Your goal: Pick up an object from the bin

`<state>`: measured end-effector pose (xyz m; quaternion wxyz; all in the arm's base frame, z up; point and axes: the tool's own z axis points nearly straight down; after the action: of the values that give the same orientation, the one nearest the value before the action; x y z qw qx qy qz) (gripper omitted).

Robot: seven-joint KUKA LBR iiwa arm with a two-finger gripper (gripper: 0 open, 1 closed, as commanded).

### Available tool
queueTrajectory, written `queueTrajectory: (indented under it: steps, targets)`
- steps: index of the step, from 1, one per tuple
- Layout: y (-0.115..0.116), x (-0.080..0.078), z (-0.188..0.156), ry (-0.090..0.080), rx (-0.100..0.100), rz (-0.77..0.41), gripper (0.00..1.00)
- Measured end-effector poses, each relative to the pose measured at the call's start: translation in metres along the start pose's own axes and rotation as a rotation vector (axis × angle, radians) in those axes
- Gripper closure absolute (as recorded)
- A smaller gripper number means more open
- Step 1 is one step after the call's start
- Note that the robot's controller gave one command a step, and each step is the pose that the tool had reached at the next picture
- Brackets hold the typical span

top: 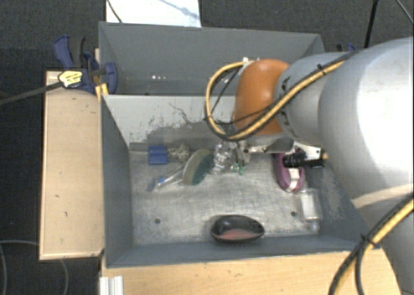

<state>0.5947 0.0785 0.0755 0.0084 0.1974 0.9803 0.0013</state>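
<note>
The hand [228, 158] hangs low near the middle of the bin [123, 158], largely hidden under the orange wrist cover [259, 103]; I cannot tell whether it is open or closed. Just to its left lies a grey-green oval thing [196, 167], hard to identify. The arm cuts off a purple object [284, 174]. A dark oval object [237, 229] lies by the front wall.

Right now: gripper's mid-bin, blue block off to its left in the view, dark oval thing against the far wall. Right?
No. The dark oval thing lies by the near wall of the bin, at the bottom of the camera view, not the far wall. The rest holds: gripper mid-bin, blue block to its left in the view.
</note>
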Motion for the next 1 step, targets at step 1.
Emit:
queueTrajectory:
  steps: [1]
  targets:
    - [0.0005,0.006,-0.0005,-0.002,-0.003,-0.321,1.0]
